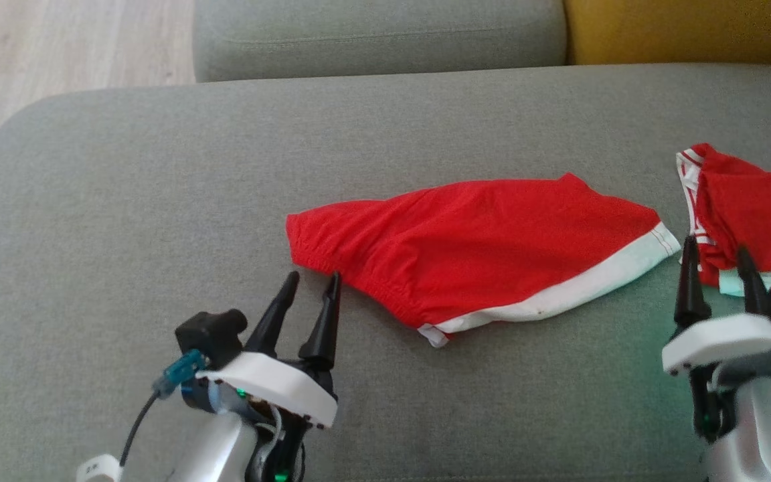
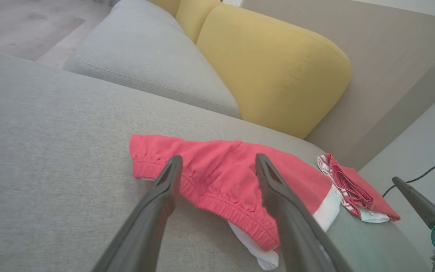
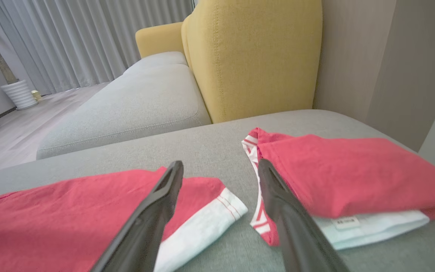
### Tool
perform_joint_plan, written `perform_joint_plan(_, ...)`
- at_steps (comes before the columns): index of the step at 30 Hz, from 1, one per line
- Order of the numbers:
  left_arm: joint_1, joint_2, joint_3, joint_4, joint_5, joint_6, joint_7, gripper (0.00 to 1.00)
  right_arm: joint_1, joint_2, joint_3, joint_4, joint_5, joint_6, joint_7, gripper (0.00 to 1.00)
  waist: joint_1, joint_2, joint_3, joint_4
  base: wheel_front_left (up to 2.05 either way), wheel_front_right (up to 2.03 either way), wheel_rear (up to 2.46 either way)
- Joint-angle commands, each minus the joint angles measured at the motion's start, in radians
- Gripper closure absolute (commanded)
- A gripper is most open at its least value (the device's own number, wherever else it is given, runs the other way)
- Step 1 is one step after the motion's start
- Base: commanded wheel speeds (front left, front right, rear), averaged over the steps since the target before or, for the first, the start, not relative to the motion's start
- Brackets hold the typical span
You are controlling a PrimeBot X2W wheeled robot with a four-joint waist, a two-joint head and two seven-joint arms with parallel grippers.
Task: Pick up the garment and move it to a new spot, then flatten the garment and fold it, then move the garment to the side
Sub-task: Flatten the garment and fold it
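garment [image 1: 486, 251] lies between left jaws and right jaws, both spread, empty.

The garment [image 1: 479, 248] lies on the cushion [image 1: 158, 201], left of a folded garment [image 1: 753, 214].

Head view: folded garment [image 1: 753, 201] cut off by the right edge; its near corner sits behind my right gripper [image 1: 715, 244]. Yellow cushion [image 1: 680, 30] cropped at the top. Right wrist view: garment [image 3: 51, 215] runs off the left and bottom edges, and one of my fingers [image 3: 153, 211] covers part of it. Label [image 3: 346, 223] on the folded garment: print too small to read.
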Motion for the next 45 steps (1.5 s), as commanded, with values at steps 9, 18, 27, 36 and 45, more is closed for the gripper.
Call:
perform_joint_plan(9, -0.051, 0.007, -0.089, 0.054, -0.024, -0.049, 0.005, 0.0, 0.016, -0.002, 0.061, -0.174, 0.045, 0.003, 0.01, 0.0, 0.0, -0.0001, 0.04, -0.039, 0.0, 0.0, 0.0)
perform_joint_plan(18, -0.124, 0.007, -0.218, 0.179, -0.017, -0.085, 0.045, 0.0, 0.007, -0.002, 0.063, -0.217, 0.05, 0.003, 0.03, 0.0, 0.0, -0.0001, 0.086, -0.078, 0.0, 0.0, 0.0)
perform_joint_plan(27, -0.198, 0.007, -0.262, 0.269, -0.042, -0.064, 0.009, 0.0, 0.0, -0.002, 0.054, -0.217, 0.049, 0.003, 0.031, 0.0, 0.0, -0.0001, 0.107, -0.104, 0.0, 0.0, 0.0)
perform_joint_plan(36, -0.239, 0.007, -0.297, 0.284, -0.068, -0.07, -0.008, 0.0, -0.009, -0.002, 0.056, -0.21, 0.052, 0.003, 0.03, 0.0, 0.0, -0.0001, 0.119, -0.111, 0.0, 0.0, 0.0)
perform_joint_plan(45, -0.276, 0.007, -0.326, 0.297, -0.081, -0.079, -0.012, 1.0, -0.013, -0.002, 0.059, -0.196, 0.051, 0.003, 0.024, 0.0, 0.0, -0.0001, 0.126, -0.115, 0.0, 0.0, 0.0)
